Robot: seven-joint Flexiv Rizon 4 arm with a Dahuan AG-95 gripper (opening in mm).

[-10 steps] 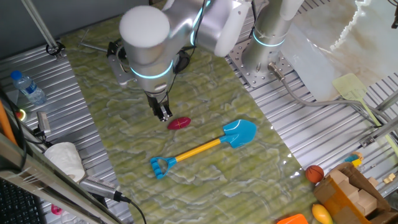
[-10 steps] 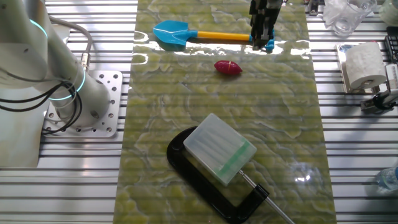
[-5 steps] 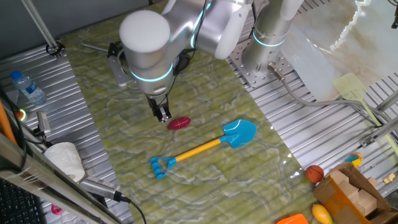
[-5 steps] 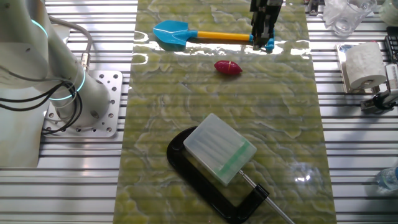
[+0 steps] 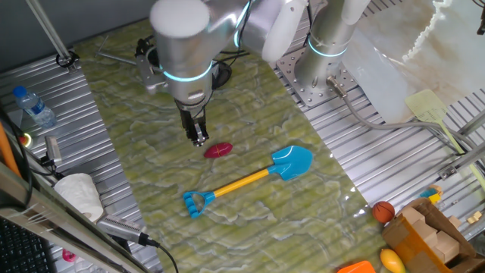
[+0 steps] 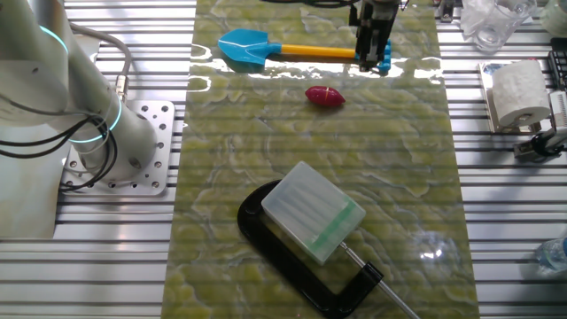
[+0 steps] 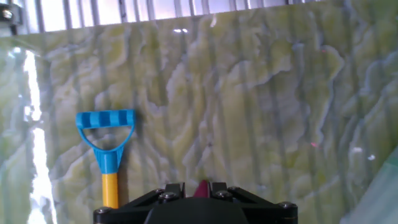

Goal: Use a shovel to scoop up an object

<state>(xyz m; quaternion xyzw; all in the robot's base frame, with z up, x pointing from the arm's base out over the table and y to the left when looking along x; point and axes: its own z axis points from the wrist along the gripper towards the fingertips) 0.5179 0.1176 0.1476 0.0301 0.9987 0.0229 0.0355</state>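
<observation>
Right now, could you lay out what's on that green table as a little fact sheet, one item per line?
Shovel: blue blade, yellow shaft, blue D-handle, lying flat on the green mat, not held
Red piece: small dark red oval, on the mat beside the shaft, apart from the blade
Gripper: hanging well above the mat, next to the red piece, holding nothing
Jaws: close together; open or shut cannot be told
Dustpan: pale, translucent, black handle, on the mat's other end
Orange ball: off the mat
</observation>
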